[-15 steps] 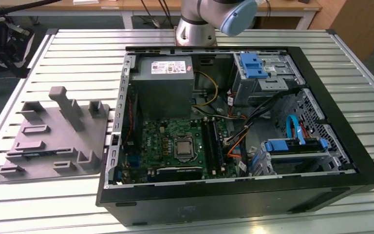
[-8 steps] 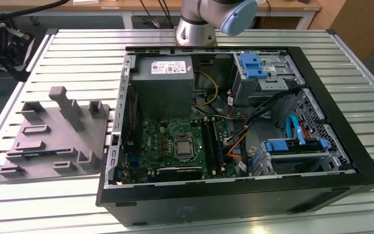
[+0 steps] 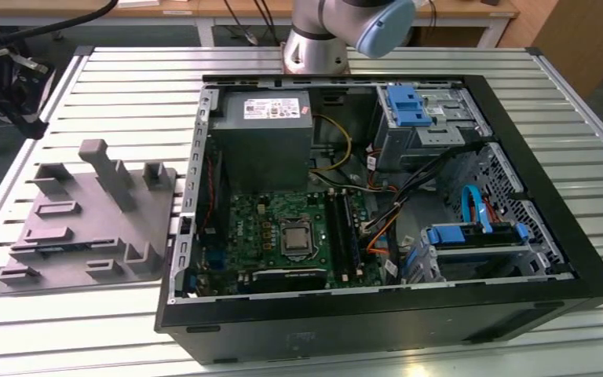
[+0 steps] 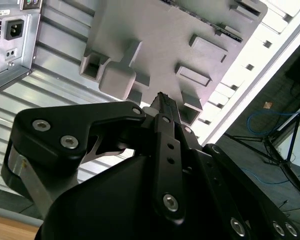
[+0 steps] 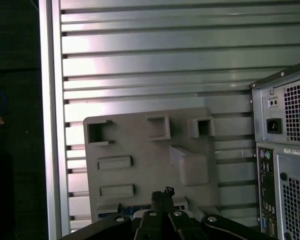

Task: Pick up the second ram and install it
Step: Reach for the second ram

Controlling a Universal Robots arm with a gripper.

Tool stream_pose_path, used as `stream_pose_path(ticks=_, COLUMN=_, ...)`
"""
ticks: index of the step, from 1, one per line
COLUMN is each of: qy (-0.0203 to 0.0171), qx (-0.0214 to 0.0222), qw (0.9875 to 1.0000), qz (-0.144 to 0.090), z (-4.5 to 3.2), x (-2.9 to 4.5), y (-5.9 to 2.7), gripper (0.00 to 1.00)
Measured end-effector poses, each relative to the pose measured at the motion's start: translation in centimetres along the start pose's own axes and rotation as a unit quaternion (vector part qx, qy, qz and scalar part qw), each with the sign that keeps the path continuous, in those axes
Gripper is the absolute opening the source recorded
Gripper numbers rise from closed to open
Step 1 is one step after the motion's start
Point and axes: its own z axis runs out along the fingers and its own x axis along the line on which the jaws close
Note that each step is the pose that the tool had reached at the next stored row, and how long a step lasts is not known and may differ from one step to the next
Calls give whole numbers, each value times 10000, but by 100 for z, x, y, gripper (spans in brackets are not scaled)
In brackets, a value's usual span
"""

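Overhead, the jaws hang above the grey holder plate point(image 3: 87, 232), which lies on the slatted table point(image 3: 385, 59) just beside the open computer case point(image 3: 553, 259), on the exterior view's left. In both wrist views we see the jaws pressed together with nothing between them. The second ram point(image 3: 59, 250) sits in a low slot along the plate's edge farthest from the arm point(image 3: 317, 43), well apart from the black motherboard slots point(image 3: 341, 228) inside the case.

We judge the step in hand to be the approach for the pickup. Done well, it calls for the jaws to part before they go down. They should square up across the stick's thin faces near its middle and stay clear of the plate's upright posts point(image 3: 107, 169). We would want a plumb lift, so the board does not bind in its slot.
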Motion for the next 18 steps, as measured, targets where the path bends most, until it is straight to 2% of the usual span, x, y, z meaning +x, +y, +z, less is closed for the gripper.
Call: stream_pose_path(ticks=18, qy=-1, qx=0, qw=10000, qz=0, z=113, x=24, y=-103, gripper=10)
